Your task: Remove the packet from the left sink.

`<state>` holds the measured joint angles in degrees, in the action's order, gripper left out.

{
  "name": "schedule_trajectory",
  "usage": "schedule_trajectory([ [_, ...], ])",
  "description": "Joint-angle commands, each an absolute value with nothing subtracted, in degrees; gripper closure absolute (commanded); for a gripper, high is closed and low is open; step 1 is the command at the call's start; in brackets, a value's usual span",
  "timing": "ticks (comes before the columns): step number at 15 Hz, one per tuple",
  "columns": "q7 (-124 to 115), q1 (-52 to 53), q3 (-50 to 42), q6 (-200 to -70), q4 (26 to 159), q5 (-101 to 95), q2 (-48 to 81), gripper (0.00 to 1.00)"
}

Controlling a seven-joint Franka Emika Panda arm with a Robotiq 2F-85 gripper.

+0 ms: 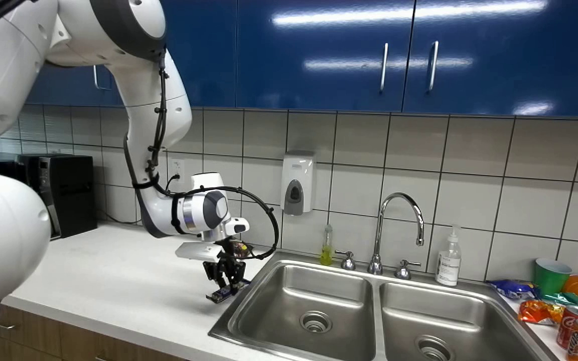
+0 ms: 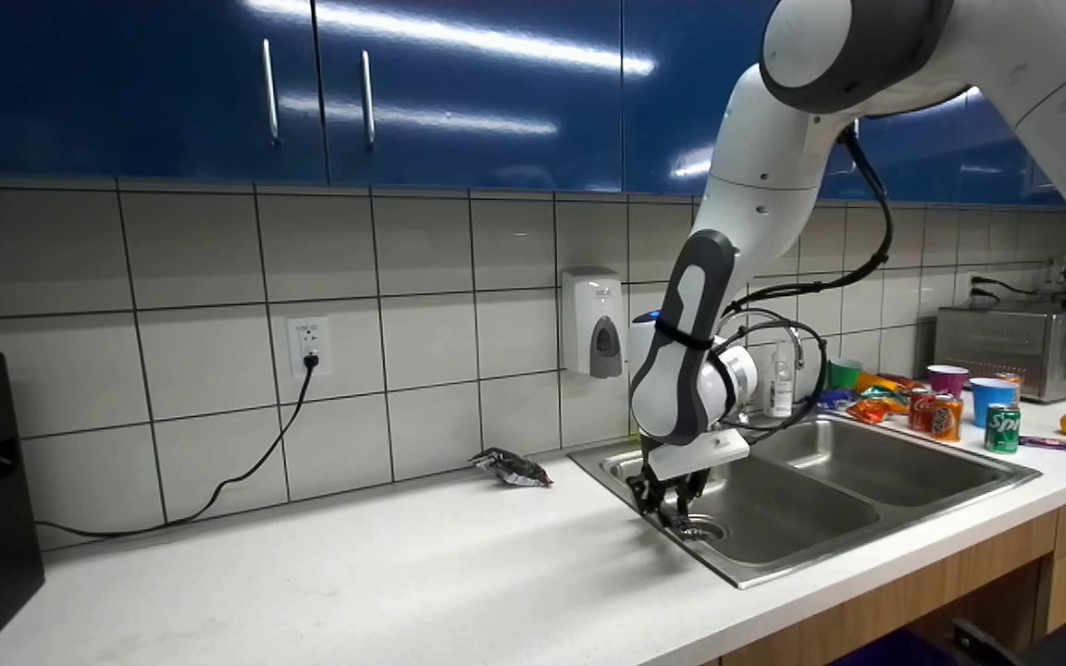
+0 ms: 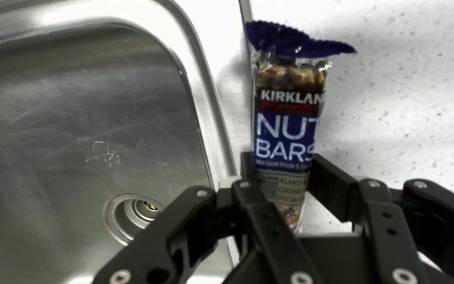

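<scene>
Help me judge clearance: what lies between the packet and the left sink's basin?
The wrist view shows the sink's steel rim and, alongside the packet, one finger of the gripper.

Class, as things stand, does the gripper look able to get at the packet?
Yes, apparently: in the wrist view the gripper seems to clasp the packet by its sides, outside the left basin, with nothing visible in between.

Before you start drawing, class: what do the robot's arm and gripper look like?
The arm has rounded white segments with dark grey panels. Black cables run along it, fastened with black straps. The gripper is mostly black and angular, with jointed fingers and pale round screw heads.
</scene>
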<state>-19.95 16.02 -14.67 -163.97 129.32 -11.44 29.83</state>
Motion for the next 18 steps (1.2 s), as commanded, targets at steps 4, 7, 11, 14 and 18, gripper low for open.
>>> schedule_trajectory([
  [4, -17.03, 16.69, -11.97, -164.63, 131.68, -12.17, 28.01, 0.87],
  [7, -16.26, 16.73, -10.55, -164.77, 131.96, -11.98, 28.17, 0.87],
  [11, -15.43, 16.73, -9.23, -165.21, 132.24, -11.79, 28.44, 0.87],
  [14, -15.04, 16.54, -8.43, -165.52, 132.45, -11.43, 28.69, 0.87],
  [18, -14.97, 16.22, -7.76, -165.86, 132.70, -10.89, 28.88, 0.87],
])
